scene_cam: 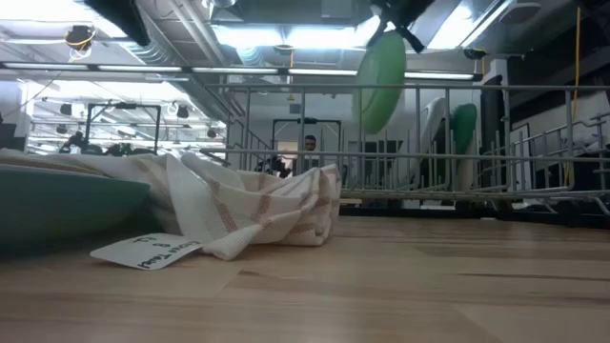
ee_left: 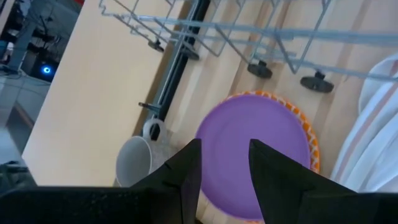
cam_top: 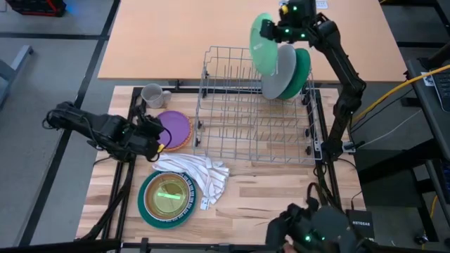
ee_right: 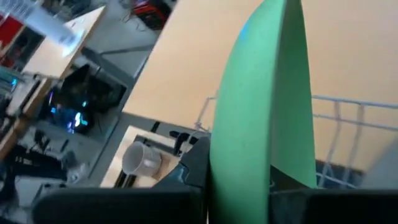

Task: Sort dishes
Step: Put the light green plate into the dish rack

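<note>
My right gripper [cam_top: 275, 31] is shut on a light green plate [cam_top: 264, 43] held on edge over the far right part of the grey wire rack [cam_top: 232, 112]. A grey plate [cam_top: 280, 79] and a teal plate [cam_top: 303, 70] stand on edge in the rack's far right corner. My left gripper [cam_top: 159, 138] is open well above a purple plate [ee_left: 261, 143], which lies on an orange-rimmed plate [ee_left: 311, 140]. A grey mug [cam_top: 152, 94] stands beyond them. Stacked plates, teal at the bottom [cam_top: 166, 199], lie near the front left. My right gripper pinches the light green plate's rim [ee_right: 249, 155] between its two fingers, one on each face. In the low view the hold is at the plate's top [scene_cam: 389, 36], and the plate [scene_cam: 381, 84] hangs on edge below the fingers, lifted.
A white cloth with dark stripes [cam_top: 198, 173] lies bunched between the purple plate and the plate stack, with a white tag [scene_cam: 148, 251] beside it. The rack's upright wires [cam_top: 239, 77] fill the table's middle. A light tabletop [cam_top: 176, 35] lies beyond the rack.
</note>
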You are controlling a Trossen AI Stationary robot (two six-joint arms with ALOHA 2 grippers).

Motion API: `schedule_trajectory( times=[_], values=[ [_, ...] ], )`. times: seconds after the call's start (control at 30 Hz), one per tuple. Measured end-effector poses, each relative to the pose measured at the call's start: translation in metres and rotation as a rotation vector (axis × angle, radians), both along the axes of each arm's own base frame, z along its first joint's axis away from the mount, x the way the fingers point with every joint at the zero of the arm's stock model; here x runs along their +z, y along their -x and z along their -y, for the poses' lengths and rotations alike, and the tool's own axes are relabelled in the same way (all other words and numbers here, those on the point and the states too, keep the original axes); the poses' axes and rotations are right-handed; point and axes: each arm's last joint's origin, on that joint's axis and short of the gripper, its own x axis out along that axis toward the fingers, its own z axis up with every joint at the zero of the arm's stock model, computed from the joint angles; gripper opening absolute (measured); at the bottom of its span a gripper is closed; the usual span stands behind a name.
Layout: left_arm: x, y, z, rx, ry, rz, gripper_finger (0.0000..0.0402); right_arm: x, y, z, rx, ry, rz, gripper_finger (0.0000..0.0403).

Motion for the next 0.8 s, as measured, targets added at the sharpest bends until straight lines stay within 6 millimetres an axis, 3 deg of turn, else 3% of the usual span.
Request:
schedule_trajectory(
  times=[0.23,0.43,0.8],
  values=[
    [-0.015,-0.003,0.001,0.005,-0.003,-0.011,0.0123,-0.010,0.008,-0.001,-0.144,-0.090,-0.095,0.0036],
    [-0.019,-0.007,0.003,-0.008,0.000,0.006,0.0123,-0.011,0.004,-0.005,-0.157,-0.119,-0.083,0.0036],
    [-0.019,-0.008,0.003,-0.012,0.001,0.011,0.0123,-0.031,-0.038,-0.002,-0.078,-0.139,-0.070,0.0037]
  ],
)
